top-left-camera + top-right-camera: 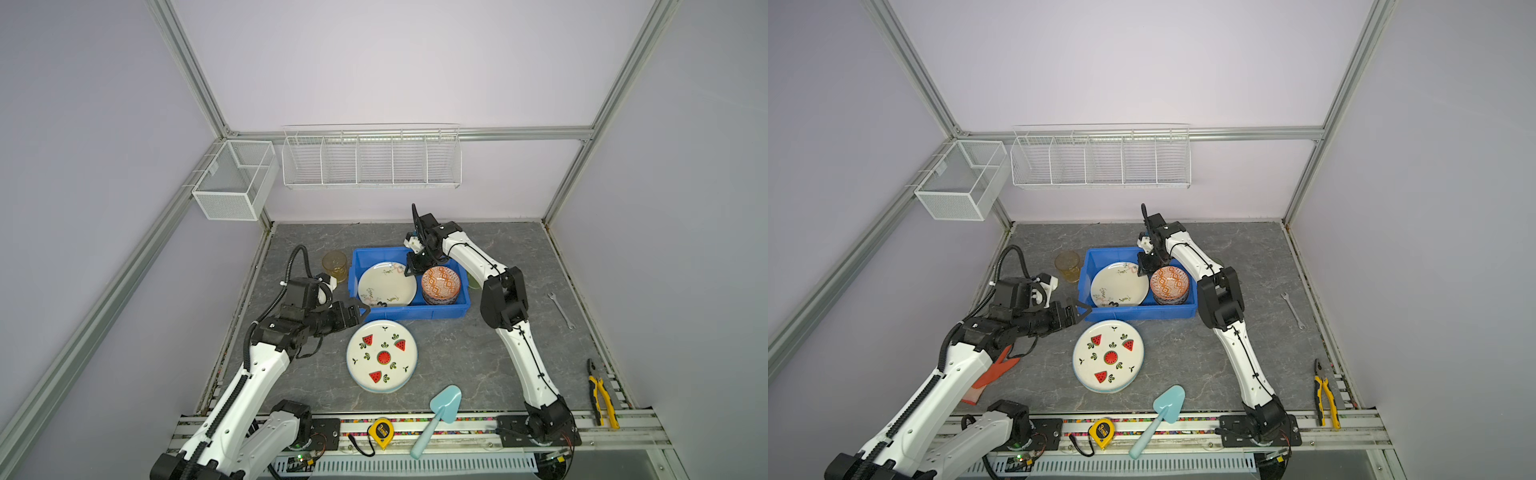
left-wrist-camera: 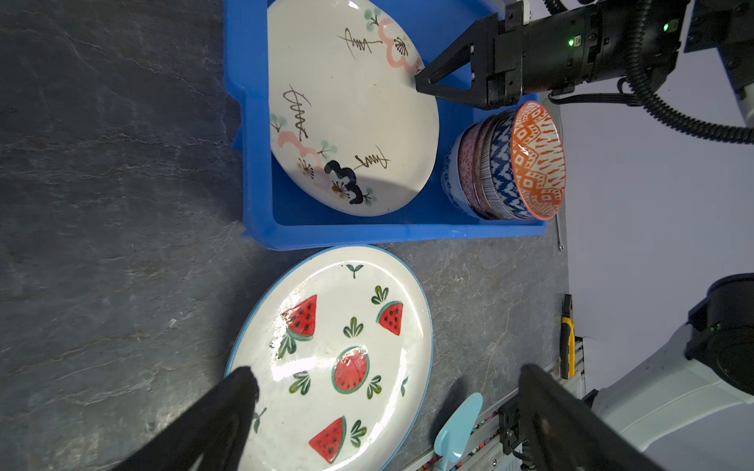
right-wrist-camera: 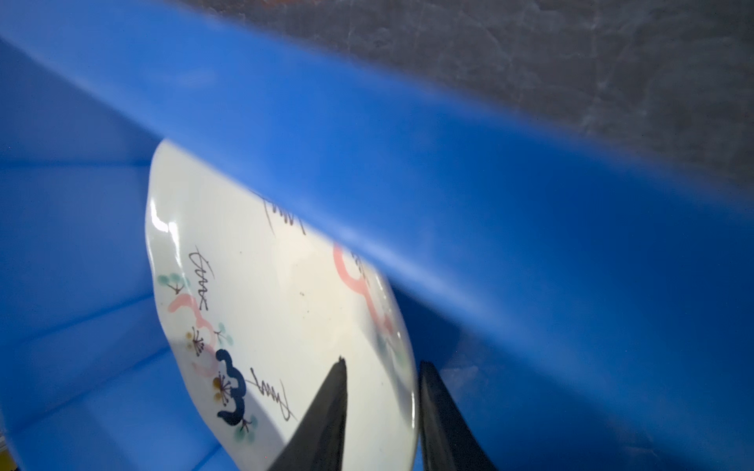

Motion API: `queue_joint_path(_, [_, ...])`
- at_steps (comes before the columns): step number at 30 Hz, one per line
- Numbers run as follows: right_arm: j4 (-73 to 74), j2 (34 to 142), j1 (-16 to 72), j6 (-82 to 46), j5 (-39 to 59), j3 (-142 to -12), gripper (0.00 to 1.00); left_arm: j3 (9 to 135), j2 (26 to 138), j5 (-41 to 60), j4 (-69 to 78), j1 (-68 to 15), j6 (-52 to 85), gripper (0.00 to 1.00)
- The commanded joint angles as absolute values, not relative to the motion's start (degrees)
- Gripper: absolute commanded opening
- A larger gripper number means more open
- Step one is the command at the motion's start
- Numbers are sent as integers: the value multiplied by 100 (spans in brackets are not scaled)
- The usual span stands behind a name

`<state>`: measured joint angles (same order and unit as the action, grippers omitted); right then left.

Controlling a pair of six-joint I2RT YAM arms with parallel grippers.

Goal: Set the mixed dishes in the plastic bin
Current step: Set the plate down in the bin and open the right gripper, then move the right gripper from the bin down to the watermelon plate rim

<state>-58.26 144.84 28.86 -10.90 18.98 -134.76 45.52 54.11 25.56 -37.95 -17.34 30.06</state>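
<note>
— Your bin [image 1: 415, 312] sits on the table [image 1: 540, 257], toward its back edge and about halfway across. Inside it, the cream plate [image 1: 386, 286] fills the left end, and a stack of bowls [image 1: 441, 286], orange one on top, stands in the right end.

— Your right gripper [image 1: 409, 272] is down at that plate's back rim. In the right wrist view its jaws stand a little apart with the rim between them, one finger [image 3: 326, 407] over the plate's face and the other outside it. You cannot tell whether they pinch it.

— Your left gripper [image 1: 360, 312] hangs just off the bin's front left corner, jaws spread wide, nothing in them.

— Three of your dishes are outside the bin. The watermelon plate [image 1: 381, 356] lies on the table just in front of the bin's front wall. The amber cup [image 1: 335, 266] stands just beside its back left corner, and a green cup by its right side, partly hidden by your right arm.
</note>
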Motion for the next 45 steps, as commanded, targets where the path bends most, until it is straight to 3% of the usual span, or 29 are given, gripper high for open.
queue_joint_path(1, [-5704,14546,2909,-964,1978,-13360,34,4496,5426,2604,-3718,-1706,2947,100])
queue_joint_path(32, [-5581,13074,2832,-790,1300,-13216,42,4576,5116,2571,-3910,-1713,3054,100])
queue_joint_path(39, [-5568,12156,2876,-909,1253,-12648,43,4939,5101,2379,-4626,-1714,3111,100])
queue_joint_path(45, [-5303,10854,3085,-1047,1113,-11429,45,5199,5187,2132,-5234,-1712,3075,100])
